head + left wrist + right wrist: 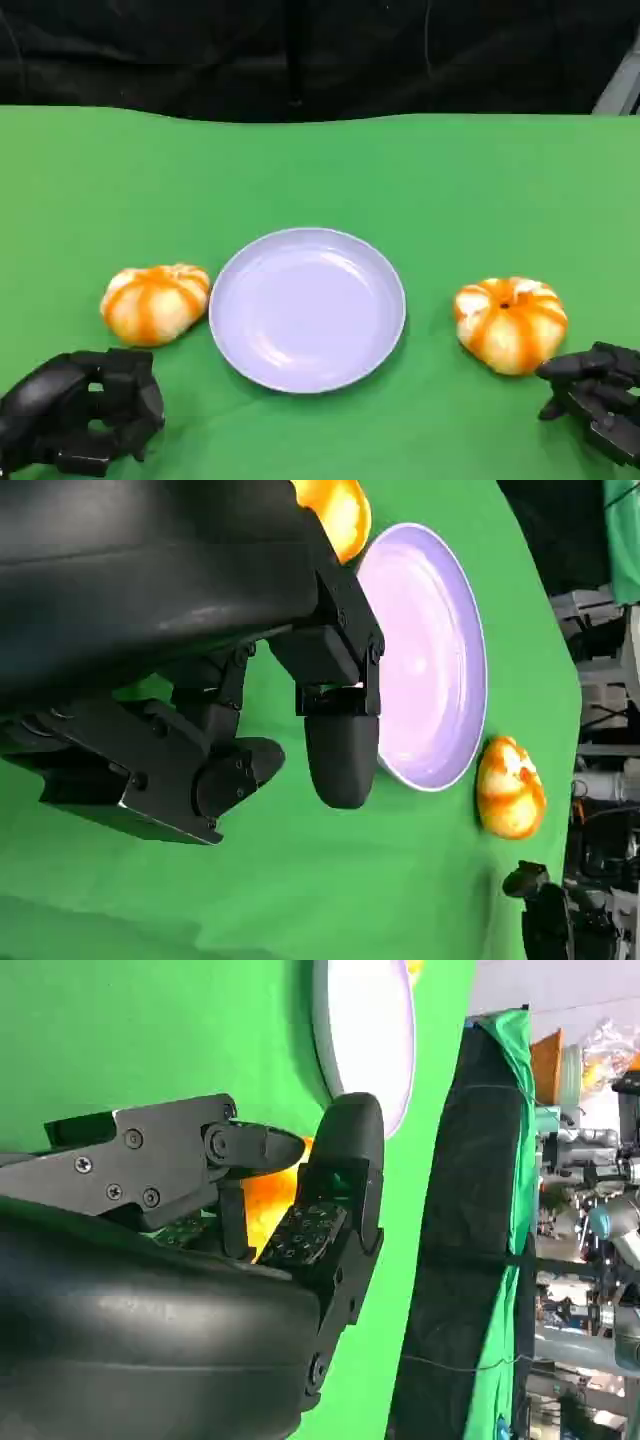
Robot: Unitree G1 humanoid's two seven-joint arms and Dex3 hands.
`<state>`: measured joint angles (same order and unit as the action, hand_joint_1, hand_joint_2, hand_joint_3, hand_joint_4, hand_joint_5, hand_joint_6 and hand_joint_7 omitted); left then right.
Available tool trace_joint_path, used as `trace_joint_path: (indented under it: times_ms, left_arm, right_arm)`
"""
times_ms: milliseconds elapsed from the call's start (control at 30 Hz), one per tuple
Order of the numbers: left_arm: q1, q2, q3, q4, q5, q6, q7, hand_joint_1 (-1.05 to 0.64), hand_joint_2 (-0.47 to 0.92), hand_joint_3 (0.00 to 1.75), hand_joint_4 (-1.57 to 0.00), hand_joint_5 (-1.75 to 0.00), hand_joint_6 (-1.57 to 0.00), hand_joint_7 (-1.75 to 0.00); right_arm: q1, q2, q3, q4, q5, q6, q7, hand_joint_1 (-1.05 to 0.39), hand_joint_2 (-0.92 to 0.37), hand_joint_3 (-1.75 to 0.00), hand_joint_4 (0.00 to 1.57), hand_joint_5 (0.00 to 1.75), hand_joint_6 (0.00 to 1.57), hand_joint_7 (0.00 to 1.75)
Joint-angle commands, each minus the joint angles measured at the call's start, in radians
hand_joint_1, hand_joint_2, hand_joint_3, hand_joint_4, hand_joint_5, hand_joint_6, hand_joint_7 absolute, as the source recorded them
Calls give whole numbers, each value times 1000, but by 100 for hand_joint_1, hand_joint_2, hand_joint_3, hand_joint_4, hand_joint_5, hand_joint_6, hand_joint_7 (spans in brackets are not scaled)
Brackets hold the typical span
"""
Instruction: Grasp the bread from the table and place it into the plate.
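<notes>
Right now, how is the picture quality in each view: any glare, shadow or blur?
Head view: soft, even light, a faint sheen on the plate, slightly soft focus, the backdrop dark. Left wrist view: the left robot hand looms large and dark in front, and the plate shows bright glare. Right wrist view: the right robot hand shades the bread, and the background is cluttered.

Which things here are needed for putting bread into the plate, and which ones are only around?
Needed: left bread, right bread, plate, left hand, right hand.

Only around: green table cloth, black curtain behind the table.
</notes>
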<state>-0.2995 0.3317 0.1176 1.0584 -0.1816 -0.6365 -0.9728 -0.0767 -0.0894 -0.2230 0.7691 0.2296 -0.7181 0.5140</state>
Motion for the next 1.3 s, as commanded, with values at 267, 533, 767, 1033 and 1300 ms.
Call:
trace_joint_path:
  times_ms: [267, 533, 767, 1033, 1300]
  left_arm:
    - [-14, 8, 2, 2, 3, 0, 2, 8, 74, 74, -68, -164, -80, -123]
    - [-16, 7, 3, -2, 2, 22, 5, 8, 72, 75, -67, -166, -83, -117]
    - [-16, 7, 3, -2, 2, 23, 5, 8, 72, 76, -67, -166, -84, -116]
    - [-16, 7, -1, -2, 11, 12, 19, 8, 72, 76, -67, -166, -83, -117]
    - [-15, 7, -4, -2, 12, 9, 25, 8, 75, 73, -67, -166, -82, -119]
  right_arm:
    - [-5, -22, -5, 6, 6, -11, -4, -4, -92, -34, 79, 128, 104, 48]
    - [-10, -18, -7, 7, 19, 5, 4, -3, -92, -33, 79, 129, 104, 48]
    - [-10, -18, -7, 7, 19, 5, 5, -3, -92, -33, 79, 130, 104, 48]
    - [-12, -19, -6, 9, 17, 2, 7, -3, -92, -33, 78, 130, 104, 48]
    - [-13, -19, -7, 10, 17, 0, 8, -3, -92, -34, 78, 131, 104, 48]
